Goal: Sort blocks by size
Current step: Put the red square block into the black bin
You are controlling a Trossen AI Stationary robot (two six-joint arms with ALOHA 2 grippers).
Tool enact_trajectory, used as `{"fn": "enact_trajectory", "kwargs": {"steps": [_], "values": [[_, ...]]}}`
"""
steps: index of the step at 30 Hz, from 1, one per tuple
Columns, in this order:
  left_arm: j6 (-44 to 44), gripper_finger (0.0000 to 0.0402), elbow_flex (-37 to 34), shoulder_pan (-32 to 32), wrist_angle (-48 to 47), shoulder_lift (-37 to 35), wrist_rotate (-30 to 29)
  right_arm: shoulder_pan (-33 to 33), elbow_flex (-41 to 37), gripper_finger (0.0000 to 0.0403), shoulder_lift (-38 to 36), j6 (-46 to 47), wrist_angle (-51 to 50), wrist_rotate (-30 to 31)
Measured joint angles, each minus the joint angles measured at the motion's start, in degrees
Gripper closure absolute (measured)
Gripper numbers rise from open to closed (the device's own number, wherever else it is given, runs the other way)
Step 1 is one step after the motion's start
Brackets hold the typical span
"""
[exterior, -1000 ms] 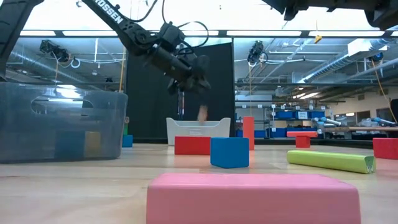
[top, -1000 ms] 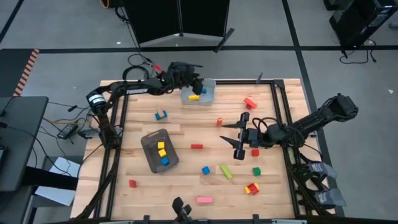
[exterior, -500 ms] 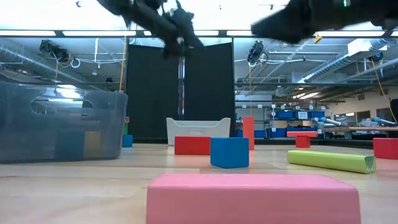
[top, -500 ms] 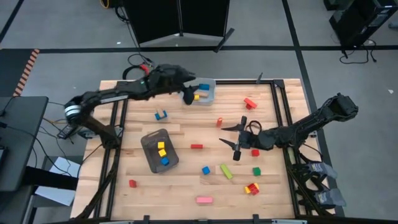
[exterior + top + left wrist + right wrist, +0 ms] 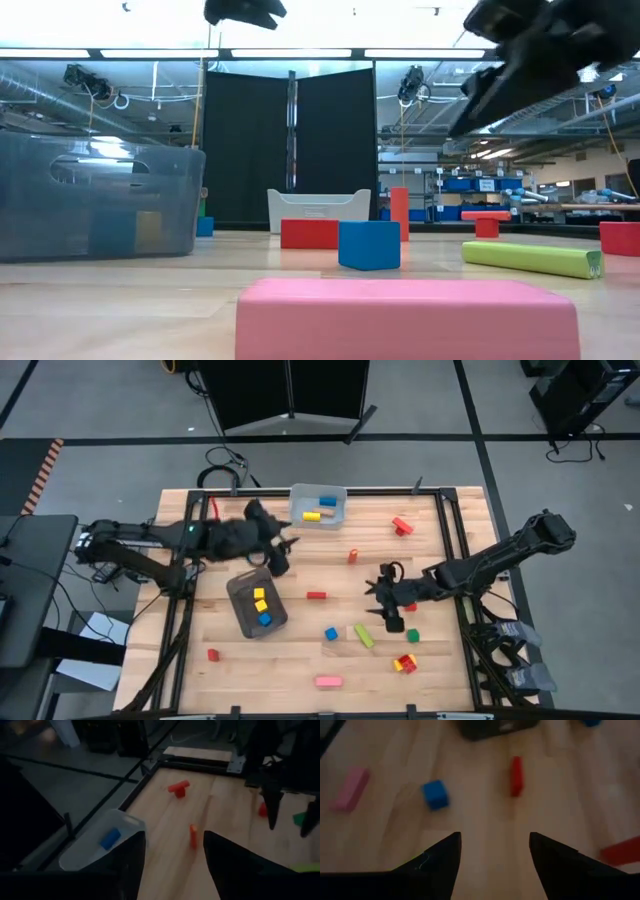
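Blocks lie scattered on the wooden table: a red bar (image 5: 316,596), a blue cube (image 5: 331,632), a green bar (image 5: 363,635), a green cube (image 5: 412,635), a pink bar (image 5: 328,681) and red pieces (image 5: 402,525). The light bin (image 5: 318,507) holds a yellow, a blue and a wooden block. The dark tray (image 5: 257,601) holds two yellow blocks and a blue one. My left gripper (image 5: 280,550) (image 5: 172,835) is open and empty just beyond the tray's far end. My right gripper (image 5: 385,603) (image 5: 493,836) is open and empty above the table, near the green bar.
A red and yellow cluster (image 5: 405,663) lies near the front right and a red cube (image 5: 213,654) at the front left. A small red block (image 5: 353,556) stands mid-table. A black frame (image 5: 448,540) rims the table.
My left gripper has drawn back from above the light bin toward the table's near-left, ending by the dark tray's far end. My right gripper has moved toward the near edge and turned, now over the area beside the green bar. A wooden block has gone from my left gripper into the light bin.
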Motion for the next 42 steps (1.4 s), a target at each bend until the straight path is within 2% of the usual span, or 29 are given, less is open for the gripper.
{"fn": "enact_trajectory", "kwargs": {"steps": [7, 12, 15, 18, 22, 28, 31, 34, 37, 42], "values": [[-5.43, 0.0194, -0.02, -11.38, -2.09, 0.15, -10.01, 3.66, 1.83, 0.0149, 0.0, 3.56, -14.77, 1.3], [-9.04, 0.0195, -0.02, -18.61, -4.03, 0.17, -19.64, 3.86, 1.85, 0.0149, 0.0, 14.22, -31.29, 2.7], [-11.8, 0.0195, -0.55, -21.87, -4.85, 0.17, -23.42, 3.82, 1.85, 0.0148, -0.23, 22.78, -38.09, 4.55], [-14.02, 0.0195, -2.72, -23.96, -4.52, 0.17, -26.87, 3.46, 1.85, 0.0144, -0.56, 29.79, -40.46, 3.83], [-17.78, 0.0195, -5.56, -25.97, -4.35, -0.1, -30.32, 2.27, 1.85, 0.0128, -0.57, 35.88, -41.31, -0.83], [-21.36, 0.0195, -9.02, -26.79, -3.5, -0.11, -31.2, 0.57, 1.85, 0.0088, -0.5, 40.88, -42.11, -4.48], [-21.49, 0.0195, -10.25, -27.04, -2.49, -0.11, -31.43, 0.31, 1.85, 0.0067, -0.5, 39.31, -41.82, -4.97], [-22.05, 0.0195, -10.44, -27.06, -2.21, -0.11, -31.53, 1.43, 1.53, 0.0054, -0.48, 32.49, -41.01, -5.09], [-22.1, 0.0195, -10.51, -27.04, -2.26, -0.11, -31.54, 3.26, 0.53, 0.0053, -0.35, 25.32, -39.15, -5.1], [-22.1, 0.0195, -10.51, -27.04, -2.34, -0.11, -31.6, 3.97, -0.95, 0.0053, 0.0, 20.02, -36.55, -4.85]]}}
